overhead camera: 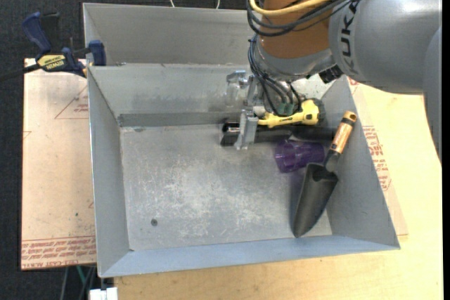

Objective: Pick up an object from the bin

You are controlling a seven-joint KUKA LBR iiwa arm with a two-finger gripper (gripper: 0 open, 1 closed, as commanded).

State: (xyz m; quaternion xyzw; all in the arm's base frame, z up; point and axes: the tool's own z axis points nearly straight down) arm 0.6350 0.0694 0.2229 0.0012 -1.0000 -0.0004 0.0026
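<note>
My gripper (pixel 244 131) hangs low near the back wall of the bin, right of the middle. Its tip is down beside the black end of a yellow and black hand tool (pixel 292 116), which lies along the back wall to the gripper's right. Just in front of that tool rests a purple translucent object (pixel 297 155). A garden trowel (pixel 315 197) with a dark blade and an orange-brown handle lies on the right side, blade pointing to the front.
The arm and its orange cover hang over the bin's back right corner and hide what lies beneath. The left half and the front floor of the bin show bare grey metal.
</note>
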